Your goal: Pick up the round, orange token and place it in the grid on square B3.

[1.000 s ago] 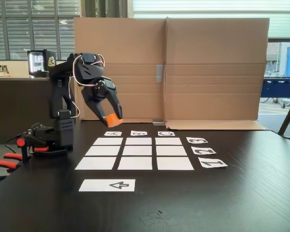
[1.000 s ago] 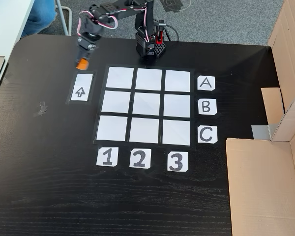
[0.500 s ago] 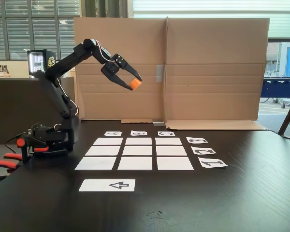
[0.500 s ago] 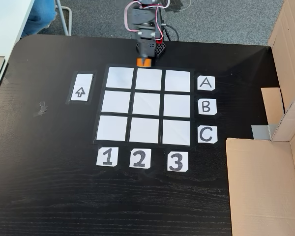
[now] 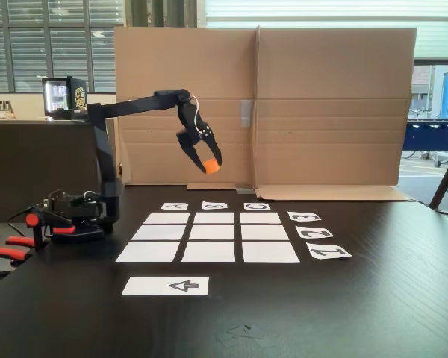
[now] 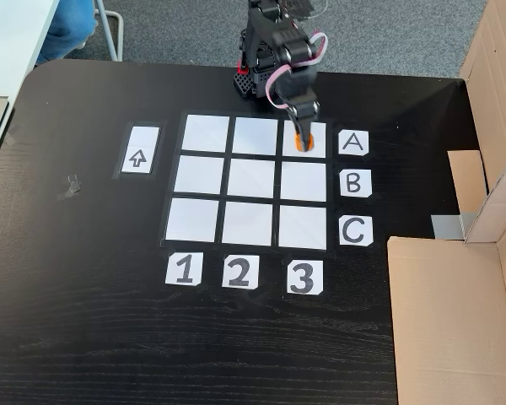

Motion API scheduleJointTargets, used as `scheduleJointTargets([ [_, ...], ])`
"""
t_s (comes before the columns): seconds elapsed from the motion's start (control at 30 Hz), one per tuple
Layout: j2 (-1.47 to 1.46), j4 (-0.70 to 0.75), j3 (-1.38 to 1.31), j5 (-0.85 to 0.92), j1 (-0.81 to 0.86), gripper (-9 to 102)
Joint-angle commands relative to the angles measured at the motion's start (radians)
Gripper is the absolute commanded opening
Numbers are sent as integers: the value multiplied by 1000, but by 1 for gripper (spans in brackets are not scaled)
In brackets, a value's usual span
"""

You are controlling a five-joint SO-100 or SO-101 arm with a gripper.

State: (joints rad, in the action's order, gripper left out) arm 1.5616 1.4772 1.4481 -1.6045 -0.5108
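The black two-finger gripper holds the small orange round token high up, probably over the middle paper of column 3; it should lower about straight down onto white paper square B3.

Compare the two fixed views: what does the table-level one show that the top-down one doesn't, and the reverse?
The table-level fixed view alone shows height: the end effector holds the token well above the table, before a cardboard wall, with clamp handles at left.

The top-down fixed view alone shows which column lies beneath: the token appears over column 3; square B3 lies bare.

Both show the grid, arrow strip and shut end effector.
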Motion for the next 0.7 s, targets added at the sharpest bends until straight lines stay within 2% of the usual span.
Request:
scheduleJointTargets([
  [0.0,-94,-32,-20,-34,-20,-1],
  [0.27,-299,-120,-43,-58,17,-1],
  [0.67,-399,-170,-64,-58,54,-1],
])
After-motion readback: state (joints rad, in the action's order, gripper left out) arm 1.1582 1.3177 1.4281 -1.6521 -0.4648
